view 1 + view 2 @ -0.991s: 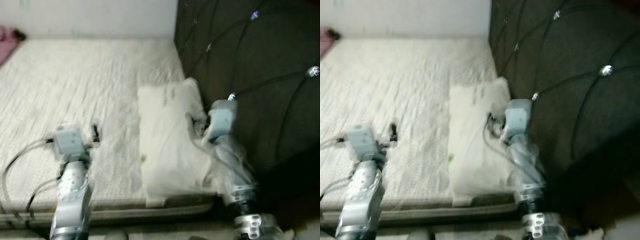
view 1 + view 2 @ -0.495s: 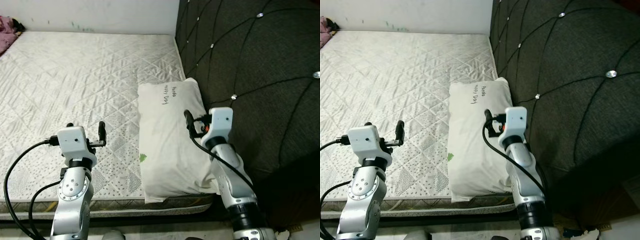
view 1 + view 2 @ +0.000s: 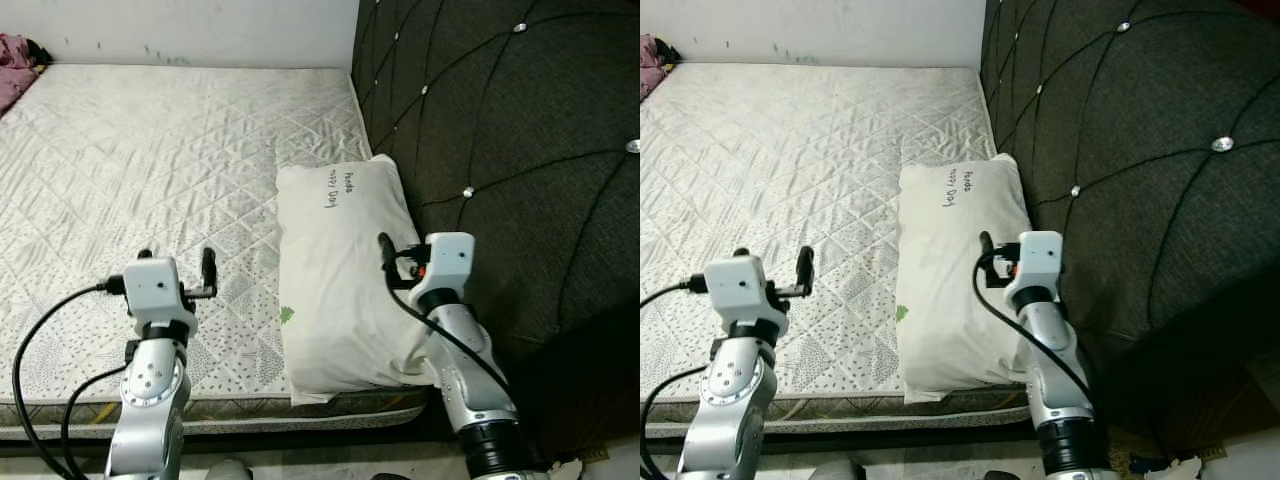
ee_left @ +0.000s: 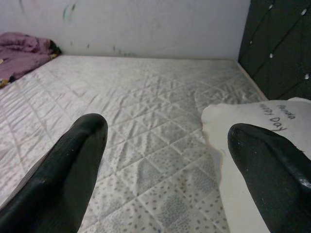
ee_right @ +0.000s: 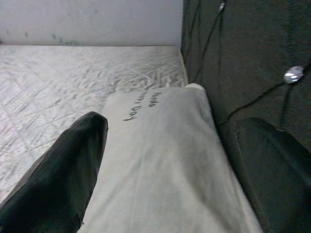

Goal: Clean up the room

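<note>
We are looking at a white pillow (image 3: 340,280) lying flat and lengthwise on the quilted white mattress (image 3: 150,170), its long side pressing against the dark tufted headboard (image 3: 500,150). Dark handwriting is showing near its far end and a small green mark near its left edge. Its near end is reaching the mattress's front edge.

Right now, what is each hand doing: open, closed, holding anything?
Left hand: open, empty, above the mattress.
Right hand: open, empty, over the pillow by the headboard.
</note>
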Controlling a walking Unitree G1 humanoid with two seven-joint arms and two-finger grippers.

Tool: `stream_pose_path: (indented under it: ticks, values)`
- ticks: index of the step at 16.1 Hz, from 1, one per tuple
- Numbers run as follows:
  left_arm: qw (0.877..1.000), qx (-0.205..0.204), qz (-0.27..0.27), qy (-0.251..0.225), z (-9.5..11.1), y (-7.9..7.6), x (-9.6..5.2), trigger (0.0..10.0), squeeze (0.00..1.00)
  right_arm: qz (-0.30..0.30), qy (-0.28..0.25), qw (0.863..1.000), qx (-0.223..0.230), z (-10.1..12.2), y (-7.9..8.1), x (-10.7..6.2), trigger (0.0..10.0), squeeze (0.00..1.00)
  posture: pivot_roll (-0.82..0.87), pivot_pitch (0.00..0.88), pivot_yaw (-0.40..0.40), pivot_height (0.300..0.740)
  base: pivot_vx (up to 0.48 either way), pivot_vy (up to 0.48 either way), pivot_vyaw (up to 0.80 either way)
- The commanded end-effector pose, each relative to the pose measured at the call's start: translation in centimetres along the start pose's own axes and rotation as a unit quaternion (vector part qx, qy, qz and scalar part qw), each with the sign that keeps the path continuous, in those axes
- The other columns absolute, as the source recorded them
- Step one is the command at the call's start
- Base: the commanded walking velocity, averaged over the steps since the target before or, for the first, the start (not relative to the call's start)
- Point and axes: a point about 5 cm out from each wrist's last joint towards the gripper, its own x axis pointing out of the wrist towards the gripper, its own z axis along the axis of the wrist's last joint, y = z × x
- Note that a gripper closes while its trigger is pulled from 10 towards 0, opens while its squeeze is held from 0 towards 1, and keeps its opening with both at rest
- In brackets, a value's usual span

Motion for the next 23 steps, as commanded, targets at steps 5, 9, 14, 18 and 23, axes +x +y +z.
stream_pose_path:
  ticks: [5,9,14,18,23]
  values:
    - [1.0,-0.014,0.0,0.008,-0.9,0.9,-0.2,10.0,0.0,-0.026,-0.001,1.0,0.01,-0.1,-1.1,-0.4,10.0,0.0,-0.04,0.042,-0.001,0.74,0.0,0.0,0.0]
    - [1.0,-0.005,-0.006,-0.002,-0.8,0.7,-0.2,10.0,0.0,-0.041,0.025,0.999,0.008,-1.0,-1.5,-0.5,10.0,0.0,-0.04,0.038,-0.003,0.74,0.0,0.0,0.0]
    - [1.0,-0.011,-0.007,0.003,-0.9,0.5,0.0,10.0,0.0,-0.034,0.029,0.999,0.003,-0.9,-1.4,-0.3,10.0,0.0,-0.04,0.054,-0.015,0.74,0.0,0.064,-0.08]
    - [1.0,-0.017,-0.018,0.004,-0.9,0.1,0.0,10.0,0.0,-0.03,0.027,0.999,0.002,-0.8,-1.4,-0.2,10.0,0.0,-0.05,0.055,-0.014,0.74,0.0,0.47,-0.12]
    - [0.999,-0.036,-0.029,0.006,-0.9,-0.2,0.1,10.0,0.0,-0.02,0.022,1.0,0.003,-0.5,-1.3,-0.1,10.0,0.0,-0.06,0.066,-0.013,0.74,0.0,0.48,0.0]
